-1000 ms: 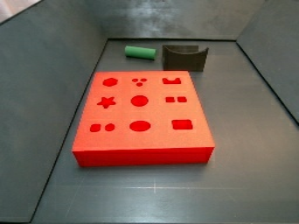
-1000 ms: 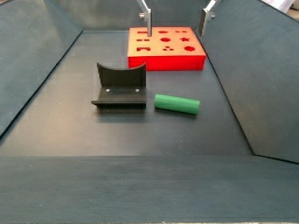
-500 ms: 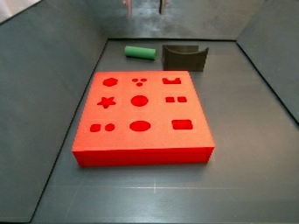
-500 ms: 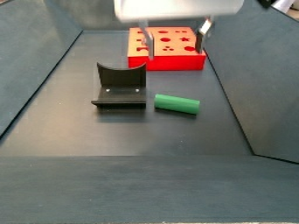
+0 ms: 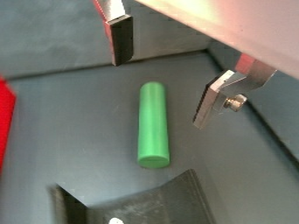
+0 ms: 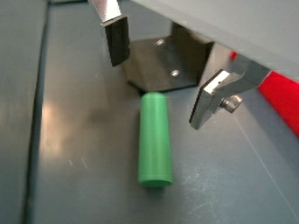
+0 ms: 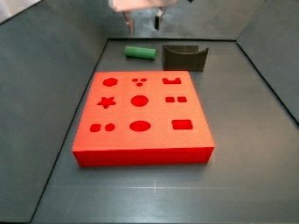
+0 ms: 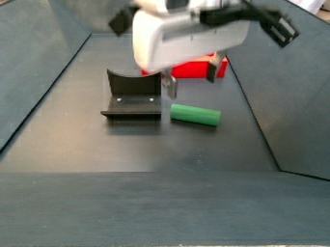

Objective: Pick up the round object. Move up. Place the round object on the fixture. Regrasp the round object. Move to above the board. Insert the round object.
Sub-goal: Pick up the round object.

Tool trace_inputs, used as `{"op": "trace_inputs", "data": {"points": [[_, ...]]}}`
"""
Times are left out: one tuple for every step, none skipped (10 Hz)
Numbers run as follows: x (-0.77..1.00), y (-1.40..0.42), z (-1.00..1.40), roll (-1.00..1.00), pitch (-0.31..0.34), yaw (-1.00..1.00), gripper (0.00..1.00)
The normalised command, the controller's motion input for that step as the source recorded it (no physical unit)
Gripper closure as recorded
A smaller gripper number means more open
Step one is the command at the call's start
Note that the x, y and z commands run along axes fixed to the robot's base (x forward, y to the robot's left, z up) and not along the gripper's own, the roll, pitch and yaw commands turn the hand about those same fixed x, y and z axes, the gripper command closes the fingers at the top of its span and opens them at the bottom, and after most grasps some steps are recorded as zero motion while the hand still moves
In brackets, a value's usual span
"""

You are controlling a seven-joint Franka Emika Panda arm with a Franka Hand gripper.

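The round object, a short green cylinder peg (image 7: pixel 142 52), lies on its side on the grey floor next to the fixture (image 7: pixel 186 56), a dark block with a curved notch. In both wrist views the peg (image 5: pixel 153 122) (image 6: pixel 156 140) lies below and between the spread fingers (image 5: pixel 121 39), untouched. My gripper (image 7: pixel 143 22) hangs open and empty above the peg, also in the other side view (image 8: pixel 191 85), where the peg (image 8: pixel 196 115) lies beside the fixture (image 8: pixel 131 96). The red board (image 7: pixel 142 109) with its cut-out holes lies apart from the peg.
Sloping grey walls enclose the floor on all sides. The fixture (image 6: pixel 170 61) stands close to one end of the peg. The board's edge shows in the wrist views (image 5: pixel 5 114) (image 6: pixel 281 96) and is partly hidden behind the gripper body in a side view (image 8: pixel 204 68).
My gripper has come straight down to hang over the green peg, still open. The peg, fixture and board have not moved.
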Motion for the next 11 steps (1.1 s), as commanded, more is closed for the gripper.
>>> {"op": "trace_inputs", "data": {"points": [[0.00, 0.03, -0.59, -0.08, -0.011, 1.00, 0.00], [0.00, 0.03, -0.59, -0.08, -0.013, 1.00, 0.00], [0.00, 0.03, -0.59, -0.08, -0.016, 1.00, 0.00], [0.00, 0.03, -0.59, -0.08, -0.019, 1.00, 0.00], [0.00, 0.03, -0.59, -0.08, -0.023, 1.00, 0.00], [0.00, 0.03, -0.59, -0.08, -0.023, 1.00, 0.00], [0.00, 0.03, -0.60, -0.07, -0.024, 1.00, 0.00], [0.00, 0.00, -0.21, 0.00, -0.050, 1.00, 0.00], [0.00, 0.00, 0.00, -0.01, 0.000, 0.00, 0.00], [0.00, 0.02, 0.00, 0.00, 0.000, 0.00, 0.00], [-0.09, 0.05, -0.07, 0.00, -0.124, 0.42, 0.00]]}}
